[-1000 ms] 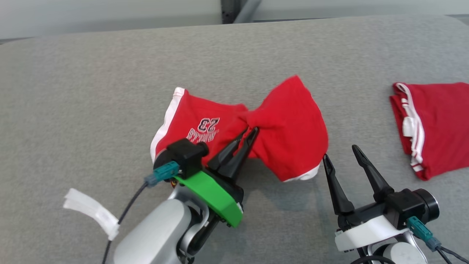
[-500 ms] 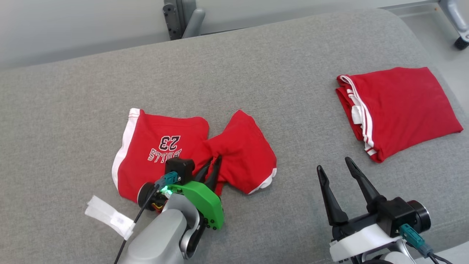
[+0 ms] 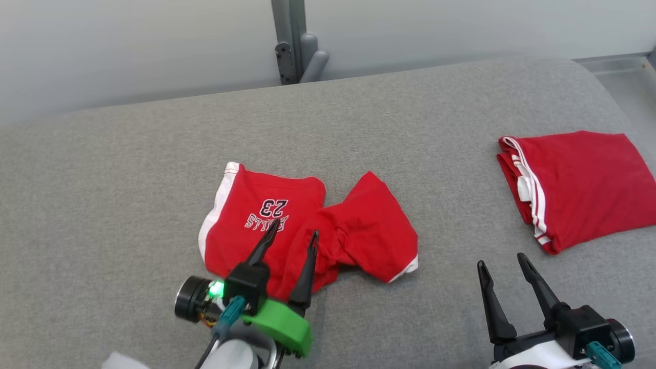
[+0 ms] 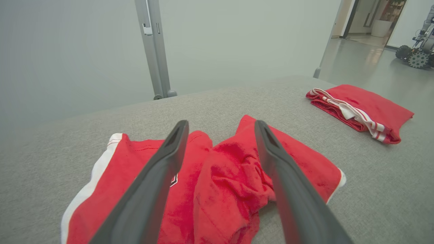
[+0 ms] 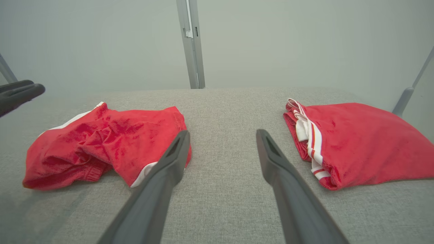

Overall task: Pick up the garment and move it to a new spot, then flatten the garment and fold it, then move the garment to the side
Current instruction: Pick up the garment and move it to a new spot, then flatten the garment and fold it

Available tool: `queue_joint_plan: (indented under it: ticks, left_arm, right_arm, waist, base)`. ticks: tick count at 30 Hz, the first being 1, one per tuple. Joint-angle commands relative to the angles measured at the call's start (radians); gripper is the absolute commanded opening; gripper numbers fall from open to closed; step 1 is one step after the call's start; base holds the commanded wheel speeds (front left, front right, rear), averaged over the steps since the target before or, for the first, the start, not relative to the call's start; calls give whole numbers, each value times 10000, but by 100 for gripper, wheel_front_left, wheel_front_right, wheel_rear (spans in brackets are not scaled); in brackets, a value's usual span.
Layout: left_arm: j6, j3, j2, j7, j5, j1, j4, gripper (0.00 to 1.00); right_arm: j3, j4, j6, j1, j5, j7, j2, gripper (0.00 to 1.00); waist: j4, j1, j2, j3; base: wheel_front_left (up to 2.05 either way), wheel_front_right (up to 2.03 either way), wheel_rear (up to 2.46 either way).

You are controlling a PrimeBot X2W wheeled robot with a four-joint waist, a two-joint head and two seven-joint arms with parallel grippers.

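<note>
Head view: left gripper (image 3: 295, 227), jaws wide and empty, hovers over the bunched garment (image 3: 369, 230) beneath its fingertips, right gripper (image 3: 501, 260) equally wide off to its right; flattening seems in hand, likely needing a hem pinched and drawn outward.

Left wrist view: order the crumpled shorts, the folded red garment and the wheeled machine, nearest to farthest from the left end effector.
1. Crumpled shorts, directly beneath it.
2. Folded red garment, off to the right.
3. Wheeled machine, far background, upper right.

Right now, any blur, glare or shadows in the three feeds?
Head view: sharp, even light, faint shadow under the crumpled red shorts. Left wrist view: left hand blurred up close, bright doorway top right. Right wrist view: right hand blurred, no glare.
</note>
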Motion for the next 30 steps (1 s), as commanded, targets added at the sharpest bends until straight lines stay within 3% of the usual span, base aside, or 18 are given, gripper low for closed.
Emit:
queue_joint_plan:
  ticks: [1, 6, 9, 19, 30]
  left_arm:
    - [111, 67, 133, -22, 73, 433, -201, 100]
    - [847, 1106, 748, -14, 712, 2171, -1565, 100]
    - [847, 1853, 945, -14, 947, 3108, -1843, 100]
    - [-1016, 4567, 422, -14, 1548, 4996, -2027, 100]
    - [-2351, 6399, -587, -14, 2671, 5570, -1901, 100]
  right_arm:
    - [-10, -44, -11, 127, -115, -31, -22, 100]
    - [-171, -49, -13, 137, -127, -31, -18, 100]
    - [-316, 0, -11, 244, -251, -29, -24, 100]
    - [-1254, -20, -11, 964, -702, -29, -22, 100]
    - [-1440, -174, -13, 1099, -650, -29, -23, 100]
  waist:
    - [633, 0, 118, -512]
    - [995, 0, 118, -625]
    - [1239, 0, 118, -630]
    - [2014, 0, 118, -892]
    - [2010, 0, 118, -1047]
  base:
    - [0, 0, 0]
    - [0, 0, 0]
    - [0, 0, 0]
    - [0, 0, 0]
    - [0, 0, 0]
